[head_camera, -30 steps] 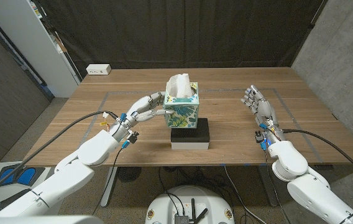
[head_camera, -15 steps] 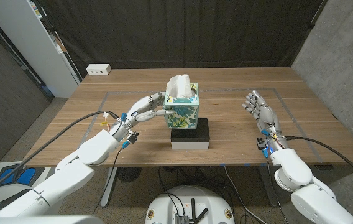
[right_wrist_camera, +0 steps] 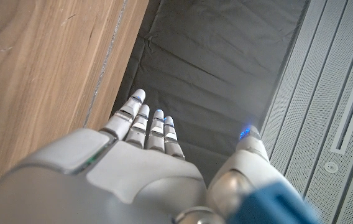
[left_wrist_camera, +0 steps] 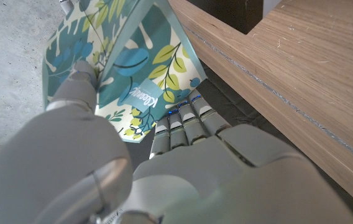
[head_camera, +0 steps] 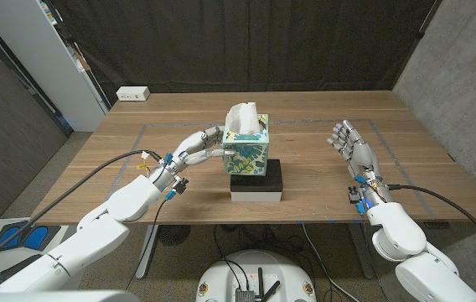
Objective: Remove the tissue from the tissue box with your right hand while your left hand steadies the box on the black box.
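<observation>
Reaching in from the surface's [head_camera: 322,189] near left corner, the left robot hand [head_camera: 194,148] grips the left side of the tissue box [head_camera: 245,151], its fingers [left_wrist_camera: 80,81] pressed on the leaf-printed wall in the left wrist view. The box is held upright in the air above the black box [head_camera: 257,181], near the middle of the surface toward its near edge, with a white tissue [head_camera: 241,115] sticking up from the top. Well apart, near the right edge, the right robot hand [head_camera: 352,144] is raised with fingers [right_wrist_camera: 145,121] spread apart and holds nothing. At the far left corner lies a white power strip [head_camera: 133,94].
</observation>
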Controlling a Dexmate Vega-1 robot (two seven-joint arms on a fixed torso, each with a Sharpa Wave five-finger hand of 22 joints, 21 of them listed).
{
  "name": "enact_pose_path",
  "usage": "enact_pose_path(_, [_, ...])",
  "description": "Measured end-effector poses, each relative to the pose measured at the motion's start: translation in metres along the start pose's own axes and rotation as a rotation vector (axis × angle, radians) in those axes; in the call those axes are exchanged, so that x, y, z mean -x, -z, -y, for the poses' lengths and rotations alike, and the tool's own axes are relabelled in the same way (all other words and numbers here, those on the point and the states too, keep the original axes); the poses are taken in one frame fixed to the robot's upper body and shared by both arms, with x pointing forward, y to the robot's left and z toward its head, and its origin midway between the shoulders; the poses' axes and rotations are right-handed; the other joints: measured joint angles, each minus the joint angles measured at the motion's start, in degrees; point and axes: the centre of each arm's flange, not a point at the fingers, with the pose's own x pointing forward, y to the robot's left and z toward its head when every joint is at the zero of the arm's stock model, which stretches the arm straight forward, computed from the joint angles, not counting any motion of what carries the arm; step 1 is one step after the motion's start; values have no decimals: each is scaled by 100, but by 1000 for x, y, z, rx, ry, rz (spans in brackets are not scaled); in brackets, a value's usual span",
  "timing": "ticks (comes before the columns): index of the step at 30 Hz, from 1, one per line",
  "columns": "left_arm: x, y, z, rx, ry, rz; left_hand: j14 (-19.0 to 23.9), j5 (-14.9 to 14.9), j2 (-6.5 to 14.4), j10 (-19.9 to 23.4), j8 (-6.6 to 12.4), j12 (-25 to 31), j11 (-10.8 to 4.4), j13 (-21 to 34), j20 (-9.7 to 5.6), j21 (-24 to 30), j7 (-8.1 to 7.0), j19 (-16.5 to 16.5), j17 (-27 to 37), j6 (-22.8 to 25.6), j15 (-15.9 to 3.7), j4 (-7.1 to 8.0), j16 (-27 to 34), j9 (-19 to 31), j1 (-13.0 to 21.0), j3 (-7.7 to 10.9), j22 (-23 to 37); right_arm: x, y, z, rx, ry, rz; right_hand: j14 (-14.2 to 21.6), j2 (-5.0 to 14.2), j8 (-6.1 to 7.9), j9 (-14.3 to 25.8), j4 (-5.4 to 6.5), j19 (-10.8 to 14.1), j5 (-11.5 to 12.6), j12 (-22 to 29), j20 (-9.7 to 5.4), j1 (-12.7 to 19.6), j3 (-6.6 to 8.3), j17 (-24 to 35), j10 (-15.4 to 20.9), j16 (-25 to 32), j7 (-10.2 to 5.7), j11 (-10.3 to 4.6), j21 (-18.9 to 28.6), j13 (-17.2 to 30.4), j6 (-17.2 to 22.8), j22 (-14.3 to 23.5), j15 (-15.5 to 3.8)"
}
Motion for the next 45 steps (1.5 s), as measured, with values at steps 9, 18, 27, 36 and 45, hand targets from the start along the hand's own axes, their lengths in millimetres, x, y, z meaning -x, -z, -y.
enact_pose_path(9, [-2, 0, 0, -2, 7, 1, 0, 0, 1, 0, -1, 0, 0, 0, 0, 0, -1, 0, 0, 0, 0, -16, 0, 1, 1, -16, 0, 0, -12, 2, -30, -34, 3, 0, 0, 0, 0, 0, -22, 0, 0, -22, 0, 0, 0, 0, 0, 0, 0, 0, 0, 0, 0, 0])
enact_pose_path(18, [-3, 0, 0, -11, 9, -3, 0, 29, 33, 41, -22, 0, -40, -1, 0, -1, -10, 0, 0, 9, 0, -24, 0, 4, 35, -24, -2, -2, -30, 2, -48, -55, 16, -22, 0, 0, 0, 0, -42, 22, 0, -43, 0, 0, 0, 0, 0, 0, 0, 0, 0, 0, 0, -22])
enact_pose_path(27, [-5, -2, 0, -25, 9, -3, 0, 28, 40, 41, -45, -23, -40, -1, 0, -2, -11, 0, 0, 9, 0, -31, -22, 38, 75, -32, -4, -4, -50, 4, -44, -49, 32, -22, 0, 0, 0, -1, -43, 22, 0, -44, 0, 1, -30, 0, 0, 0, 1, 0, 0, -1, 0, -22])
enact_pose_path(36, [-6, -2, 1, -25, 14, -1, 0, 28, 39, 40, -50, -23, -40, -2, 0, -2, -11, 0, 0, 8, 1, -39, -22, 38, 76, -40, -4, -7, -75, 7, -28, -45, 51, -22, -1, 0, 0, -24, -62, 22, 0, -63, 0, 24, -30, 0, 0, 0, 1, 0, 0, -1, 0, -22])
enact_pose_path(45, [-7, -2, 1, -26, 15, 0, -1, 27, 24, 40, -66, -23, -39, -2, 0, -3, -12, 0, 0, 8, 1, -39, -22, 37, 104, -40, -6, -10, -97, 11, -25, -37, 67, -22, -1, 0, 0, -24, -62, 22, 0, -63, -1, 24, -29, -31, 0, -21, -31, 0, 0, -22, 0, -21])
